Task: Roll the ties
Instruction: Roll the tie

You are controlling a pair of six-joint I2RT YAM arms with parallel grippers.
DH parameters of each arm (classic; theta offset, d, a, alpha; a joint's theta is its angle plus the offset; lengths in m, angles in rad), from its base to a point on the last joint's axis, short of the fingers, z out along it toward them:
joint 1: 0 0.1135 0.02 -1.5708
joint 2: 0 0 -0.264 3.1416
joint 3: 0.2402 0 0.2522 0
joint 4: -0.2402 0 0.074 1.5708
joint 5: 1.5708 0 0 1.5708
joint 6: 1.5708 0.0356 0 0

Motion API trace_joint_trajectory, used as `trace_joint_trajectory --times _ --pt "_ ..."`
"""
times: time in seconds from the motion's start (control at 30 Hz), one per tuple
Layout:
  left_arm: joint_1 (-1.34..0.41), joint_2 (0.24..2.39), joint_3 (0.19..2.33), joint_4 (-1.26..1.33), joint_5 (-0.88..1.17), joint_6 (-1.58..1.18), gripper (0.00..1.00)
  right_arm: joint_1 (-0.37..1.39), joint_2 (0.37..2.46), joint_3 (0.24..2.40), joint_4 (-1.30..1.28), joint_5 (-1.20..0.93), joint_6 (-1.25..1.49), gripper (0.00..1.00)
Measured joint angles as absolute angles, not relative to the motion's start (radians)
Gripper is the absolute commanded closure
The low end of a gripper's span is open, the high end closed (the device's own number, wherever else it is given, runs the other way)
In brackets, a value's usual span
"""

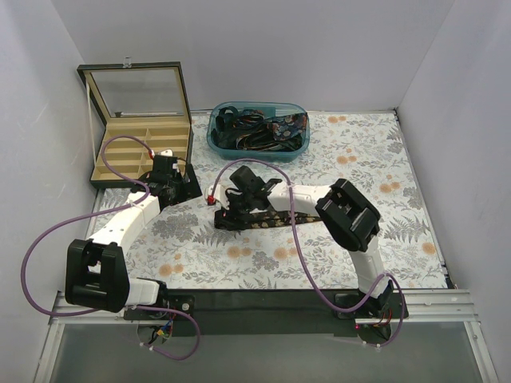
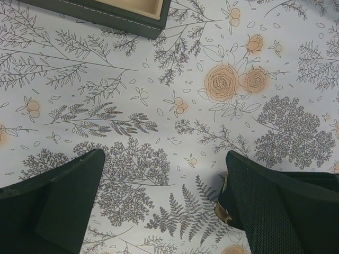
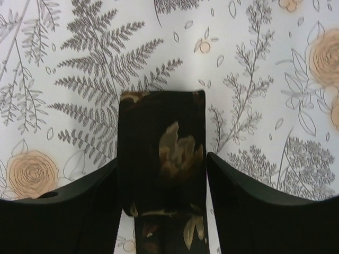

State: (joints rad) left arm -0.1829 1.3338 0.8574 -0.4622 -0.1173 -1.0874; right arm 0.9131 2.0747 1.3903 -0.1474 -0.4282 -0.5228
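One dark tie point(image 1: 275, 218) with gold leaf patterning lies flat across the middle of the floral tablecloth. Its left end is folded back on itself point(image 3: 161, 140). My right gripper point(image 3: 161, 159) straddles that folded end from above, a finger close against each edge, and the cloth lies flat and unpinched. In the top view the right gripper point(image 1: 231, 209) is at the tie's left end. The left gripper point(image 2: 165, 156) hovers open over bare cloth just left of it, with a scrap of the tie point(image 2: 225, 203) showing beside its right finger. More ties point(image 1: 255, 128) fill a basket.
A teal basket point(image 1: 257, 152) stands at the back centre. A dark box point(image 1: 144, 148) with tan compartments and a raised glass lid sits at the back left, its corner point(image 2: 132, 13) near the left gripper. Purple cables loop off both arms. White walls close in three sides.
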Motion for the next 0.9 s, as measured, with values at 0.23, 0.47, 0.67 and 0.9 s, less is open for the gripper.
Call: trace_joint_trajectory --times 0.23,0.47,0.67,0.9 --pt "-0.183 1.334 0.857 -0.462 -0.112 -1.081 0.08 0.868 2.036 1.353 -0.200 -0.403 -0.561 0.43" --pt "-0.183 1.336 0.857 -0.462 -0.101 -1.078 0.08 0.839 2.016 1.330 -0.224 -0.408 -0.588 0.57" --pt "-0.183 1.337 0.857 -0.462 -0.093 -1.077 0.08 0.838 2.016 1.333 -0.239 -0.421 -0.604 0.67" --pt "-0.183 1.337 0.857 -0.462 -0.074 -1.077 0.10 0.838 2.013 1.333 -0.250 -0.423 -0.606 0.61"
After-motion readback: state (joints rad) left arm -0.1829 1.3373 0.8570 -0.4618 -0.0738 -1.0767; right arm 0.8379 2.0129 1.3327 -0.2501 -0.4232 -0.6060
